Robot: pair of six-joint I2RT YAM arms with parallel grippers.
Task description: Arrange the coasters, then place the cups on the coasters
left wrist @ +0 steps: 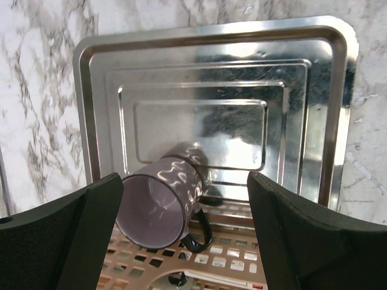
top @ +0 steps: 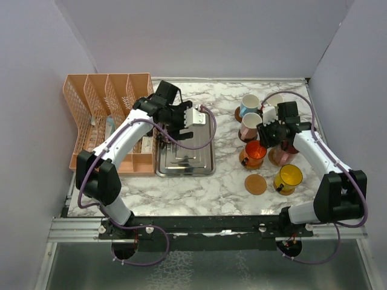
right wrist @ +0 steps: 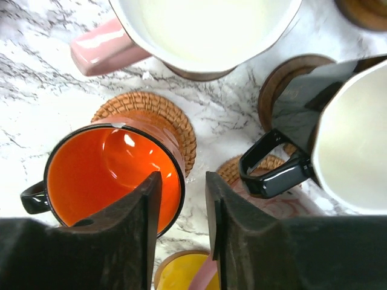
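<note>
The orange cup (right wrist: 109,175) stood upright on a woven coaster (right wrist: 158,112) on the right half of the marble-patterned table (top: 199,187). The right gripper (right wrist: 183,193) hung just above the cup's right rim, its jaws only a narrow way apart with nothing between them. Just beyond the orange cup, on the far side, we saw the pink-white cup (right wrist: 205,24), its pink handle pointing left. To the right stood the black cup (right wrist: 302,96), white inside, on a dark wooden coaster (right wrist: 281,72), with its handle turned toward the gripper. The light blue cup (top: 249,104) sat at the far end of this group and the yellow cup (top: 288,177) at the near right. A bare coaster (top: 256,184) lay flat between the yellow cup and the orange one, a little to the near side. Well apart from these, left of the table's middle, the purple cup (left wrist: 160,202) stood upright at the left edge of the steel tray (left wrist: 91,60), its mouth facing up. The left gripper (left wrist: 184,178) hovered over that cup with its jaws spread wide, one finger on either side and neither closed on it; we could not tell whether the left finger touched the rim.
</note>
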